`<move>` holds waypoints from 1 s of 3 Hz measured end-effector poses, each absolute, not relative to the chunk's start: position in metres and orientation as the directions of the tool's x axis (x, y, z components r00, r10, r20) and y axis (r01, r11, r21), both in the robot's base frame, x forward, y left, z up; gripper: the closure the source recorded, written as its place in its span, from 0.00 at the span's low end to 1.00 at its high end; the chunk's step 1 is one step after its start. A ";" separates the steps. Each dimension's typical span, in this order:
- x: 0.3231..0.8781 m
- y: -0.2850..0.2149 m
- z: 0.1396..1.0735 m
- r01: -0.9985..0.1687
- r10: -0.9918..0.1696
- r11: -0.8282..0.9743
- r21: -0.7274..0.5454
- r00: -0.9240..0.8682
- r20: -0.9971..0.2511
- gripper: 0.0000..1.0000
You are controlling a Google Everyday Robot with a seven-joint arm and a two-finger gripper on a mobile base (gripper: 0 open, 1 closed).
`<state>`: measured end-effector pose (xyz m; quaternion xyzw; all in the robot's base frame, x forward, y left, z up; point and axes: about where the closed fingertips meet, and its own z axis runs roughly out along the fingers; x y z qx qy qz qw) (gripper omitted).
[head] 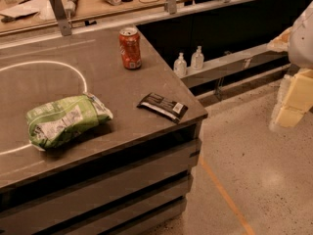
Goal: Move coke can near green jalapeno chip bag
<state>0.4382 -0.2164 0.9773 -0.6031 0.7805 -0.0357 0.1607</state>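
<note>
The coke can (pixel 130 48) stands upright near the back right of the grey table (pixel 112 87). It is red-orange with white lettering and a silver top. The green jalapeno chip bag (pixel 64 119) lies on its side at the front left of the table, well apart from the can. My arm shows at the right edge of the view, off the table and over the floor. Its pale blocky end, which I take for the gripper (pixel 289 112), hangs there far from both things and holds nothing that I can see.
A flat black wrapper with a white barcode patch (pixel 162 106) lies near the table's front right corner. Two small clear bottles (pixel 189 61) stand on a lower ledge behind the table. A cluttered desk (pixel 93 1) runs along the back. An orange line (pixel 226 196) crosses the floor.
</note>
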 end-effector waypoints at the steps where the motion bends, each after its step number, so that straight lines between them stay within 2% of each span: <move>1: 0.438 -0.216 0.977 -0.930 -0.953 0.270 -0.250 -0.221 -0.208 0.00; 2: 0.460 -0.199 0.981 -0.932 -0.954 0.239 -0.273 -0.173 -0.244 0.00; 3: 0.510 -0.160 0.989 -0.936 -0.949 0.179 -0.302 -0.083 -0.306 0.00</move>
